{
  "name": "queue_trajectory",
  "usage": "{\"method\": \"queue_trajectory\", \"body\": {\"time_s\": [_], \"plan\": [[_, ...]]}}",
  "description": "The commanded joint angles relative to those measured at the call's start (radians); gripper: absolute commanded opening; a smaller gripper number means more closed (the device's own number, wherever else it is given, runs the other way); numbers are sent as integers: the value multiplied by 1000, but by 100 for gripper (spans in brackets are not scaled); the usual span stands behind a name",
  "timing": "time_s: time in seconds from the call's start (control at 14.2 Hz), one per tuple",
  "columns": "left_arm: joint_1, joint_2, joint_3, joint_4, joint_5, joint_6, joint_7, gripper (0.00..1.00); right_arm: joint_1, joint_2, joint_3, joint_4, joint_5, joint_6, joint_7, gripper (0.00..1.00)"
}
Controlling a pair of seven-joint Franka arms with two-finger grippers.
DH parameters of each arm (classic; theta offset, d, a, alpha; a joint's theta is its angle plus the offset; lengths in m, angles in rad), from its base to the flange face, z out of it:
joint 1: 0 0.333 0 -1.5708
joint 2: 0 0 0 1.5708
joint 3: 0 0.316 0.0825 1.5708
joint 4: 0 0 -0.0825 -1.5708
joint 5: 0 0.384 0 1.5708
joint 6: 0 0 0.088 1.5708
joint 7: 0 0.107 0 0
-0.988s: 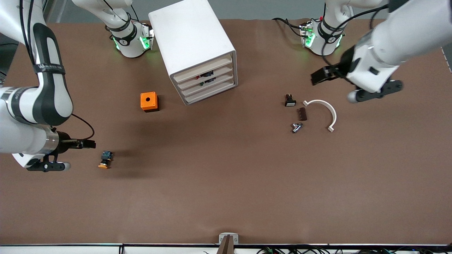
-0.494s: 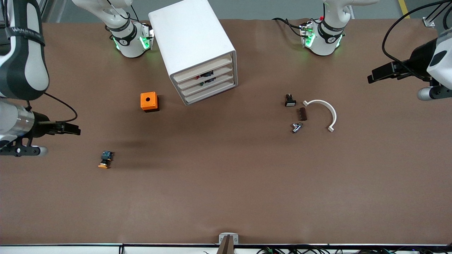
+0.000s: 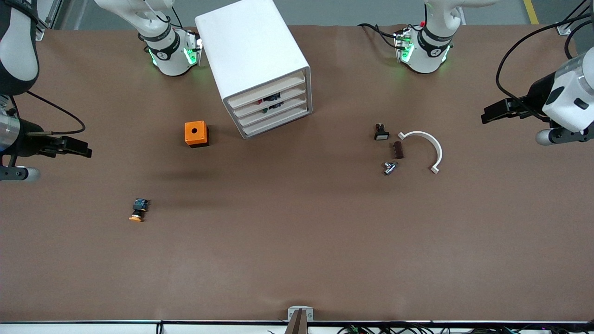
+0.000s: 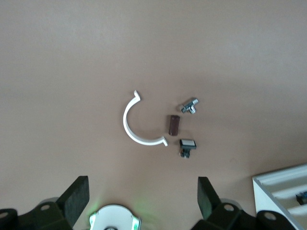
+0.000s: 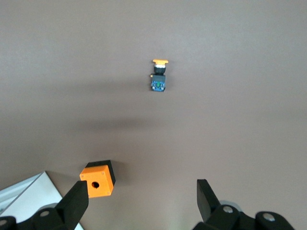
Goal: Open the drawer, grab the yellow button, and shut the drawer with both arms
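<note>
Brown table (image 3: 297, 260), cabinet (image 3: 253, 60) at upper centre of the front view, all four drawers pushed in.
Button (image 3: 137, 210) lies on its side in the lower left of the front view, nearer the camera than the orange cube (image 3: 196, 133): round orange cap, black body, blue rear end. Task drawer (image 3: 269, 104) is shallow and white; small dark parts show through the slots of the middle drawers, too small to identify. Right gripper (image 5: 139, 203) is up at the frame's left edge, fingers wide, holding nothing. Left gripper (image 4: 141, 201) is up at the right edge, fingers wide, empty. White curved clip (image 3: 426, 148), brown block (image 3: 397, 150), metal fitting (image 3: 389, 167) and small black part (image 3: 381, 132) sit right of centre.
</note>
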Motion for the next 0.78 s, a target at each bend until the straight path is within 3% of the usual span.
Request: {"method": "queue_trajectory", "body": {"time_s": [0.0,0.42,0.71], "plan": [[14,-146,-1,-197,23,130,39,99,-1,-5,8,54,-10,-60,16,100],[13,-130,-10,-142,66,192,40,99,-1,-5,5,89,-11,-117,18,100],[11,-56,-10,-44,92,261,39,99,-1,-5,8,89,-11,-116,21,100]]}}
